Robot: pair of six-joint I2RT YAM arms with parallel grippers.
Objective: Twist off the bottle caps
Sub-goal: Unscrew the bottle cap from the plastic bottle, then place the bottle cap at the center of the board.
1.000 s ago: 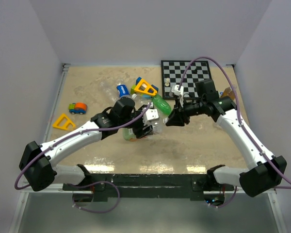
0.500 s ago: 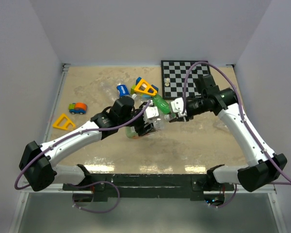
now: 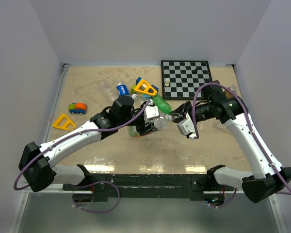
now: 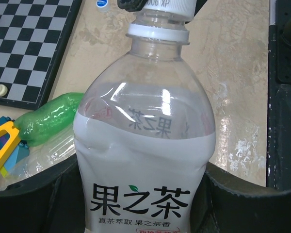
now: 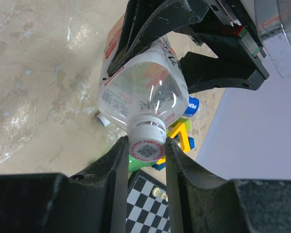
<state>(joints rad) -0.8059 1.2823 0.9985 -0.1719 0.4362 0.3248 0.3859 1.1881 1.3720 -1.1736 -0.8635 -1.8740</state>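
Near the middle of the tabletop, clamping the clear bottle round its labelled body with the left gripper, neck tipped toward the right arm, probably to brace against the twist. Pinching the white cap with the right gripper, jaws narrow, set to turn. Crowded just beyond toward the far edge: green bottle, yellow triangle, chessboard in the far right corner. Open room toward the near edge.

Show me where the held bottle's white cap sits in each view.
Top external: centre, mostly hidden at the right pincer tips.
Left wrist: cap at top edge, on the bottle.
Right wrist: centre, cap clamped in the pincer.
Shared landmark: chessboard, top left in left wrist, bottom edge in right wrist.
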